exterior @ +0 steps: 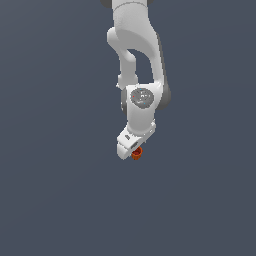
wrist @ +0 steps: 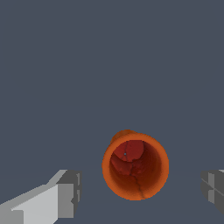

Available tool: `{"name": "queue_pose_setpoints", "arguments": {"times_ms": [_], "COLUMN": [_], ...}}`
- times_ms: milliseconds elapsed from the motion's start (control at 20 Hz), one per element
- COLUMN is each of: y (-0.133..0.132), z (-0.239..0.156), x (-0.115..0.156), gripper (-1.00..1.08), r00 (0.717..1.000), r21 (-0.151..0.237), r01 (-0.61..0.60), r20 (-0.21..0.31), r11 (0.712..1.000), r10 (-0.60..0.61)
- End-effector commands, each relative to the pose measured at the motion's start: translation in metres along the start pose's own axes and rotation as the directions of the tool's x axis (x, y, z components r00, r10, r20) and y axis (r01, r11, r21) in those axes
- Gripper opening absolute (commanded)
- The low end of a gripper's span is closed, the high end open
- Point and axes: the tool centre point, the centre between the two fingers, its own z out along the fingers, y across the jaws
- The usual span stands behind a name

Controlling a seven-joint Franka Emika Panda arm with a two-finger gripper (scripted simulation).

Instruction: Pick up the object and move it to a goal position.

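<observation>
Starting at the exterior view's left, you have only flat grey-blue ground (exterior: 50,200). At the middle, your white arm (exterior: 135,45) reaches down from the top of the picture, and its claw (exterior: 131,150) hangs at the lower end, low over the ground. The small orange cup (exterior: 136,153) sits right at the claw's tip, partly covered by the white casing.

In the wrist view, working across, you see one grey-tipped finger (wrist: 65,194), then the cup (wrist: 135,166) with its open mouth facing the camera and a darker red inside, then the other finger (wrist: 213,188). The claw (wrist: 140,192) is spread wide. The cup stands between the fingers with clear ground on either side, touching neither. You are not gripping it.
</observation>
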Motion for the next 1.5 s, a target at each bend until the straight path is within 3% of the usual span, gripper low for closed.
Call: {"name": "queue_pose_setpoints", "arguments": {"times_ms": [0,750,800,1450], "y": [0.0,0.0,0.0,0.0], "z": [0.001,0.05,0.05,0.049], "x": [0.0,0.0,0.0,-0.001], "gripper": [1.0,1.0,-1.0,-1.0], "r00": [1.0,1.0,1.0,1.0], "r21": [0.0,0.0,0.0,-0.001], "r01": [0.0,0.005,0.005,0.005], "r20": [0.0,-0.001,-0.001,-0.001], "r11": [1.0,1.0,1.0,1.0], "r10": [0.0,-0.005,-0.005,-0.005]}}
